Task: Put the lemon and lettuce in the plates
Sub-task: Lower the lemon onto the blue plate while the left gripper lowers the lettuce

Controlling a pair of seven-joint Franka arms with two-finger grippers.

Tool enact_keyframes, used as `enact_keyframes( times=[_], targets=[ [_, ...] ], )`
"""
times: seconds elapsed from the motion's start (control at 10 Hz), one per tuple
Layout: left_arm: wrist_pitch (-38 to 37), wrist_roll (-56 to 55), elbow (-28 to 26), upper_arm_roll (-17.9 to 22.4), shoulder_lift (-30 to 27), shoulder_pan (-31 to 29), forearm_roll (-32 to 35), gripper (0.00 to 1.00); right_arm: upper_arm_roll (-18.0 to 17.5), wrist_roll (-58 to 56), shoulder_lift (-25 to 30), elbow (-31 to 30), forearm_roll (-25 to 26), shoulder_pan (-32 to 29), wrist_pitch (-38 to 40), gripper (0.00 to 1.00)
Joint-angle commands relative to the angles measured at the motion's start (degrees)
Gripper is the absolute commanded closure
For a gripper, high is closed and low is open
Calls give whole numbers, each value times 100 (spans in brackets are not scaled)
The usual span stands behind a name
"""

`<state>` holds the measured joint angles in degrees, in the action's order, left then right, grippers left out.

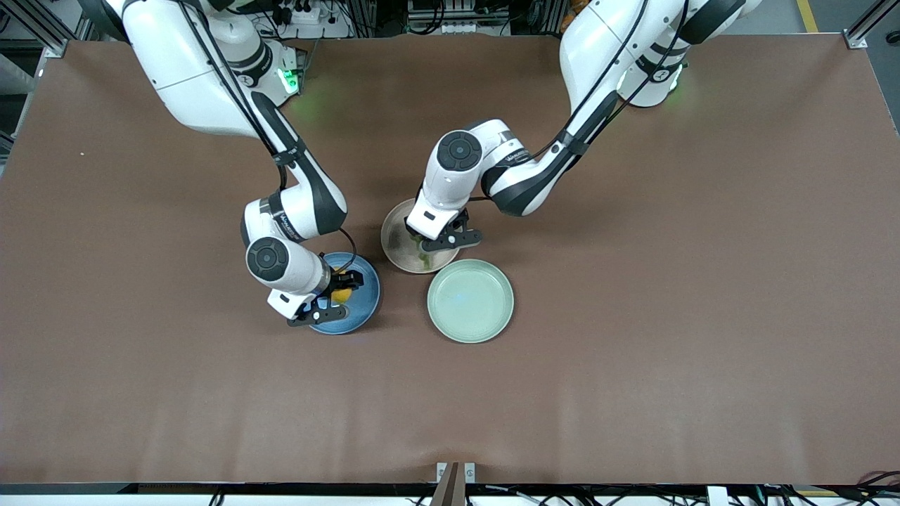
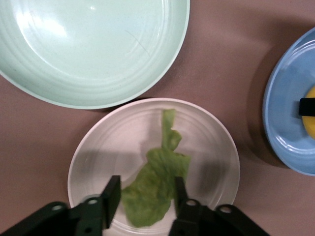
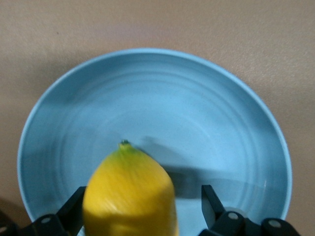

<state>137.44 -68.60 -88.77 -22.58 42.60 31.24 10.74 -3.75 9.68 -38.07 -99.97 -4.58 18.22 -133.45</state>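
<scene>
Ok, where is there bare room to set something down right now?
The mint-green plate is bare, and so is the table between it and the front camera. Crowded: the blue plate with the lemon, the beige plate with the lettuce.

lettuce (image 2: 156, 184) sits in one plate (image 2: 98, 147), lemon (image 3: 129, 196) in another (image 3: 206, 113), third plate (image 1: 470, 301) nearest the front camera.
</scene>
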Motion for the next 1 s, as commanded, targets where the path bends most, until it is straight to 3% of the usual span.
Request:
enact_keyframes(
  times=[0.0,0.4,0.9],
  targets=[
    [-59,-92,44,165,-172,14,139,0,14,182,-34,223,-113,7,91,0],
    [-664,101,35,368,-454,-171,139,0,23,271,-25,950,-332,-63,994,0],
    [-1360,312,-306,359,-1191,-899,147,0,6,192,28,1559,-359,-441,1867,0]
  ],
)
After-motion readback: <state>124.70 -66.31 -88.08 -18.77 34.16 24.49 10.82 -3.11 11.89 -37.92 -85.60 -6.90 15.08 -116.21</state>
